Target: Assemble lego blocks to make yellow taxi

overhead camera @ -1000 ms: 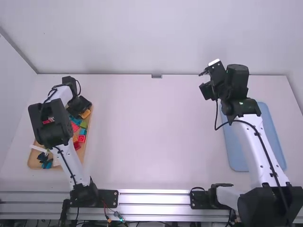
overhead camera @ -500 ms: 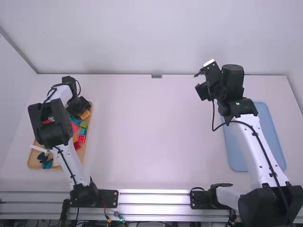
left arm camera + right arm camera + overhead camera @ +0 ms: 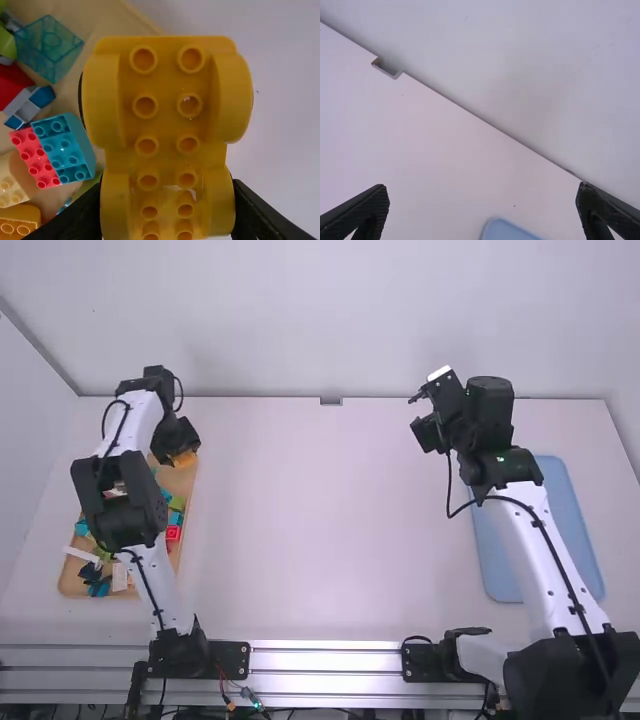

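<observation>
Round the middle of the white table (image 3: 330,530) in the high view, a pale blue mat (image 3: 502,575), perhaps a shallow tray, lies at three o'clock, and silvery metal rails (image 3: 325,660) run along six. A small grey notch (image 3: 331,400) sits in the edge at twelve, with a plain pale wall (image 3: 330,320) beyond it.

Tray (image 3: 70,585) on left of table (image 3: 320,540), blocks (image 3: 172,533) in tray; mat (image 3: 572,520) on right.
</observation>
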Controlling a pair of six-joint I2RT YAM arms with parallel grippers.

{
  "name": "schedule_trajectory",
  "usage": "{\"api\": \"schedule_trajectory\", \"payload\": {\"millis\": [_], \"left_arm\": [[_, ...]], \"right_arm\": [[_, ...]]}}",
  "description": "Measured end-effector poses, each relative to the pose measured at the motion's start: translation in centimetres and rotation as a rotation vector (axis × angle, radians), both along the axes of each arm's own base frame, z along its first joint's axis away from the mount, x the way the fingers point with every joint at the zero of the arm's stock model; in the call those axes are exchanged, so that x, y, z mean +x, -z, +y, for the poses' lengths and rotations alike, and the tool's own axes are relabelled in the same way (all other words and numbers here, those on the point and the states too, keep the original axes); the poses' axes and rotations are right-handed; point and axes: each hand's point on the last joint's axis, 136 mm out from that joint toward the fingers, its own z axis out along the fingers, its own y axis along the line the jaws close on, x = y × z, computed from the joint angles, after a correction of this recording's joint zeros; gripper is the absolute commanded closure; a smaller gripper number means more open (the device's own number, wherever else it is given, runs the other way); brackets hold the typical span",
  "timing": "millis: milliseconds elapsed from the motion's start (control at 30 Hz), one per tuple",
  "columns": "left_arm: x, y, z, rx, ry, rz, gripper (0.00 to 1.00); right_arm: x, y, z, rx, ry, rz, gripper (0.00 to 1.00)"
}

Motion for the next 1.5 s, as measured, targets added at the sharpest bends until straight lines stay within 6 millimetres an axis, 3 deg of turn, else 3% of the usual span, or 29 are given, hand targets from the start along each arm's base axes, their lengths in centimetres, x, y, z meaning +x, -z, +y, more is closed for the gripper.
{"api": "schedule_trajectory", "payload": {"millis": [67, 167, 233, 267, 333, 367, 500, 600, 700, 800, 1133, 1200, 1233, 1300, 1500], "left_arm": [[-0.1, -0.1, -1.9, 0.046, 0.064, 0.007, 0.98], [-0.4, -0.6, -6.7, 0.102, 0.263, 0.003, 0.98], [-0.8, -1.5, -12.8, 0.115, 0.52, -0.025, 0.98], [-0.9, -1.6, -13.9, 0.112, 0.568, -0.029, 0.98], [-2.7, -2.0, -20.5, 0.074, 0.898, -0.022, 0.98], [-3.8, -1.9, -22.9, 0.052, 1.034, -0.009, 0.98], [-8.0, -0.3, -29.0, 0.002, 1.455, 0.05, 0.98], [-10.6, 1.0, -31.2, -0.013, 1.692, 0.093, 0.99], [-12.8, 2.1, -31.7, -0.026, 1.885, 0.149, 0.99], [-13.7, 3.1, -31.6, -0.036, 1.999, 0.168, 0.99], [-14.4, 6.7, -31.5, -0.026, 2.192, 0.116, 0.96], [-14.3, 7.1, -31.5, -0.017, 2.203, 0.103, 0.84], [-14.3, 7.2, -31.5, -0.015, 2.207, 0.1, 0.71], [-14.3, 7.4, -31.5, -0.012, 2.21, 0.096, 0.61], [-14.3, 7.4, -31.4, -0.014, 2.211, 0.098, 0.45]], "right_arm": [[0.0, 0.1, 0.0, -0.001, 0.001, 0.004, 0.02], [-0.2, 0.3, 0.0, -0.001, 0.0, 0.014, 0.01], [-0.3, 0.5, -0.1, -0.002, 0.0, 0.022, 0.02], [-0.3, 0.5, -0.1, -0.003, 0.002, 0.024, 0.01], [-0.5, 0.8, -0.1, -0.004, 0.001, 0.038, 0.01], [-0.6, 0.9, -0.1, -0.005, 0.003, 0.043, 0.01], [-0.9, 1.4, -0.2, -0.006, 0.005, 0.067, 0.01], [-1.3, 1.9, -0.4, -0.002, 0.008, 0.095, 0.01], [-1.7, 2.0, -0.5, 0.027, 0.032, 0.109, 0.01], [-2.3, 1.4, -0.9, 0.058, 0.057, 0.106, 0.01], [-4.9, -0.7, -0.8, 0.118, 0.058, 0.091, 0.01], [-5.0, -0.7, -0.7, 0.122, 0.054, 0.092, 0.01], [-5.0, -0.7, -0.7, 0.126, 0.052, 0.093, 0.02], [-5.1, -0.6, -0.6, 0.127, 0.052, 0.096, 0.01], [-5.1, -0.6, -0.6, 0.13, 0.052, 0.099, 0.01]]}}
